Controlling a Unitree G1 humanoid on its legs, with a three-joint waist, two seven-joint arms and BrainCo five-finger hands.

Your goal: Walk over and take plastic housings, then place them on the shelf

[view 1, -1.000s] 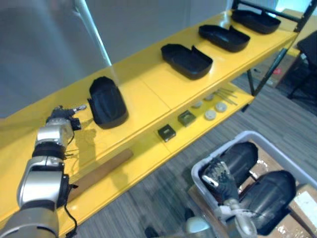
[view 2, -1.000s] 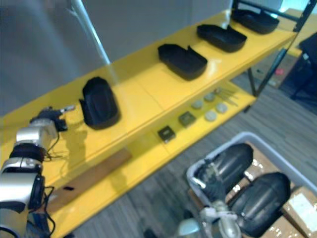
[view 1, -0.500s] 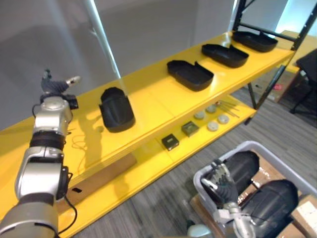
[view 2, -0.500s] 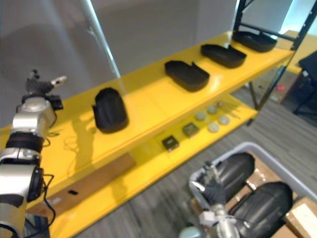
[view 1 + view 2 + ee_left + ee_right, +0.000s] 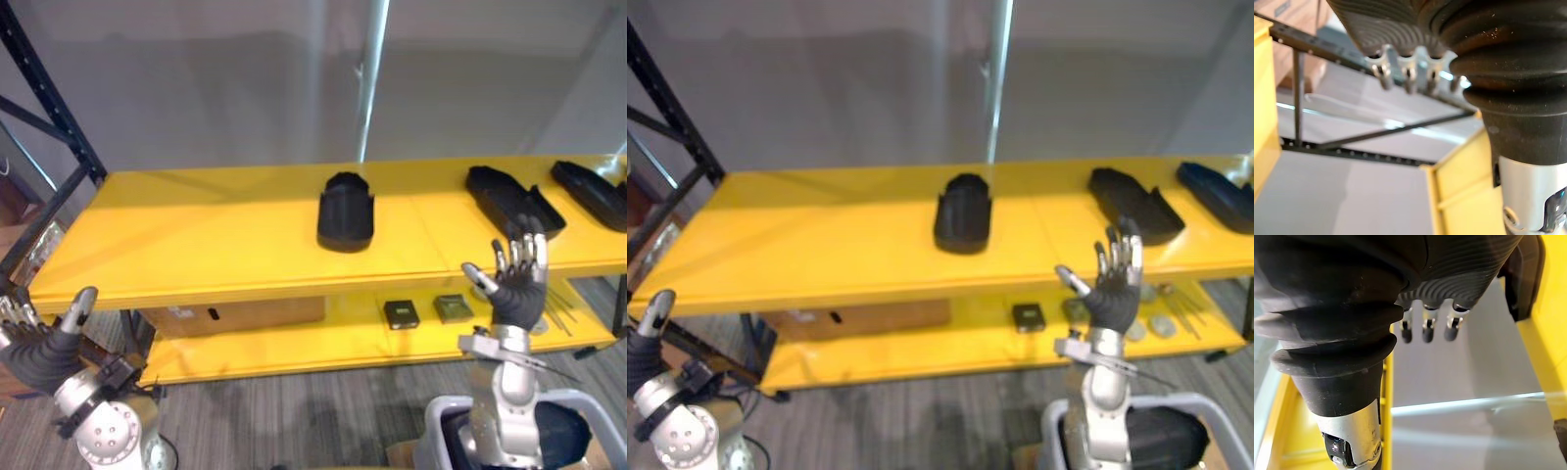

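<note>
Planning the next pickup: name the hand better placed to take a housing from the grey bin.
Right. The grey bin of housings sits under the open right hand; the left hand is far off on the opposite side.

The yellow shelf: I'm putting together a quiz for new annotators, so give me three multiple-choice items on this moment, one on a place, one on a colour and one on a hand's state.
1. Where does the middle housing rest?
A. on the top level of the shelf
B. on its lower level
C. on a chair

2. What colour is the middle housing?
A. white
B. black
C. yellow

3. How is the right hand?
A. shut on a housing
B. open and holding nothing
C. curled into a fist

Answers:
1 A: it stands on the upper yellow board, about midway along it.
2 B: it shows dark black against the yellow board.
3 B: its fingers point straight up in front of the shelf, with the thumb spread aside and nothing in the palm.
</note>
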